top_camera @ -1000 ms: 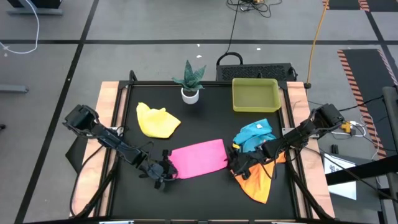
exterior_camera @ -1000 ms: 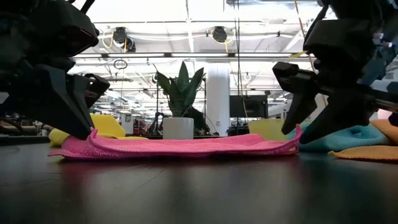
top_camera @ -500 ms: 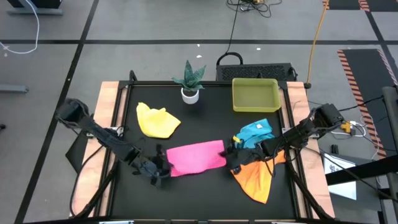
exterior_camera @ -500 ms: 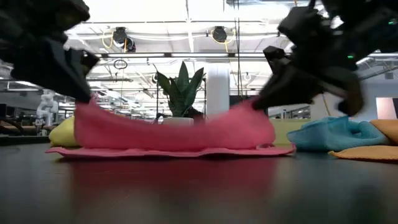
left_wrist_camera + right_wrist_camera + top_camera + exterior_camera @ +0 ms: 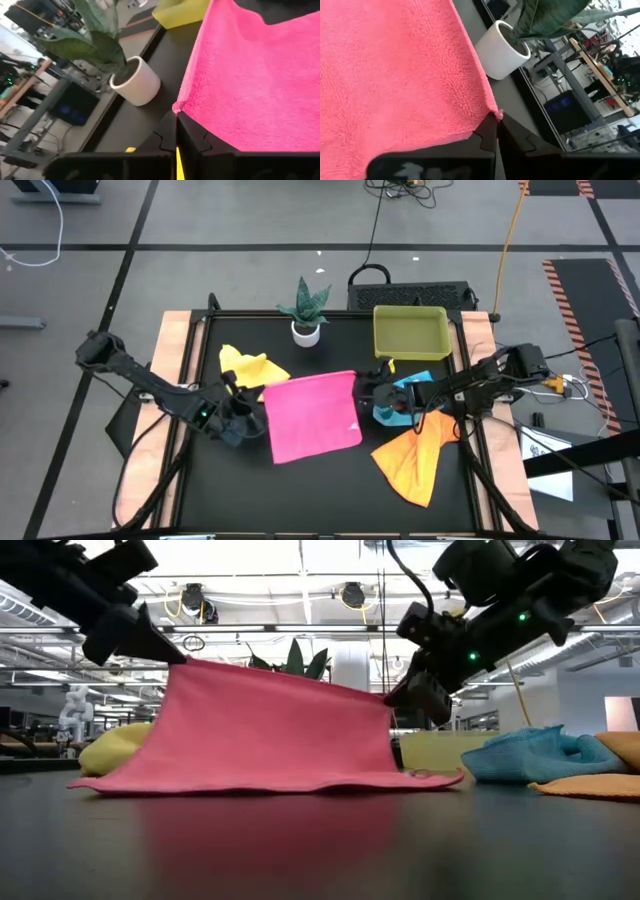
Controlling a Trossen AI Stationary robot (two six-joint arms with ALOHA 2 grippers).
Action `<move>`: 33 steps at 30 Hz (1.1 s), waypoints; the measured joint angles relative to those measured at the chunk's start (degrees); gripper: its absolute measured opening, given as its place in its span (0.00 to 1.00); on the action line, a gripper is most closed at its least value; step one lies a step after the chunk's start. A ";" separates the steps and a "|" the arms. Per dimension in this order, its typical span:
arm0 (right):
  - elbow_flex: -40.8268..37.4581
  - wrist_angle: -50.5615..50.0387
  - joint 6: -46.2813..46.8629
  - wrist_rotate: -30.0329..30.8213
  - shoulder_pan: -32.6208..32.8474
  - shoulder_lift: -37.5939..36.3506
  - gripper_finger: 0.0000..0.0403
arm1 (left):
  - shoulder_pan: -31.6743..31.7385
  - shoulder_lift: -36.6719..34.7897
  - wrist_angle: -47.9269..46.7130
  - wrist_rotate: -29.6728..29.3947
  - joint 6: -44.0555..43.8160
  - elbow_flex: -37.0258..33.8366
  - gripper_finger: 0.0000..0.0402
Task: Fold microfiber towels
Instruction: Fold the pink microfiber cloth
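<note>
The pink towel [image 5: 312, 418] is raised along one edge between my two grippers, and its opposite edge [image 5: 270, 783] lies on the black table. My left gripper [image 5: 257, 400] is shut on one raised corner, my right gripper [image 5: 363, 389] on the other. In the low view the left gripper [image 5: 170, 655] stands higher than the right gripper [image 5: 393, 697]. A crumpled yellow towel [image 5: 250, 372] lies at the far left. A light blue towel [image 5: 412, 393] lies behind the right gripper, and an orange towel [image 5: 412, 462] lies at the near right. My left gripper pinches the pink towel's raised left corner [image 5: 176, 107] between its two fingertips, coming level-slanted from the table's left. The corner is lifted clear and the cloth runs taut toward the other gripper. My right gripper pinches the towel's raised right corner [image 5: 495, 114] between its two fingertips, slanting in from the table's right. That corner is off the table, lower than the left one, and the sheet slopes down from it onto the table.
A white pot with a green plant [image 5: 305, 318] stands at the far middle. Beside it to the right sits a yellow-green tray [image 5: 410, 332]. Bare black tabletop [image 5: 300, 500] shows along the near edge.
My right gripper has shut on the towel's corner. Both grippers have then risen and moved toward the table's far edge, tipping up toward level. The held edge of the pink towel has come up off the table and drawn taut, while its other edge has stayed down.
</note>
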 joint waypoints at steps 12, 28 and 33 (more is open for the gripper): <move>0.00 -1.84 -8.79 -18.04 7.53 0.00 0.00 | -6.01 2.78 0.52 13.17 -4.61 0.00 0.01; -0.02 -8.51 -5.44 -26.51 9.36 0.00 0.00 | -9.50 14.66 14.83 21.37 -3.98 -0.02 0.02; -0.02 -9.00 -5.34 -20.46 11.28 0.00 0.00 | -10.28 14.66 18.03 21.52 -3.55 -0.02 0.01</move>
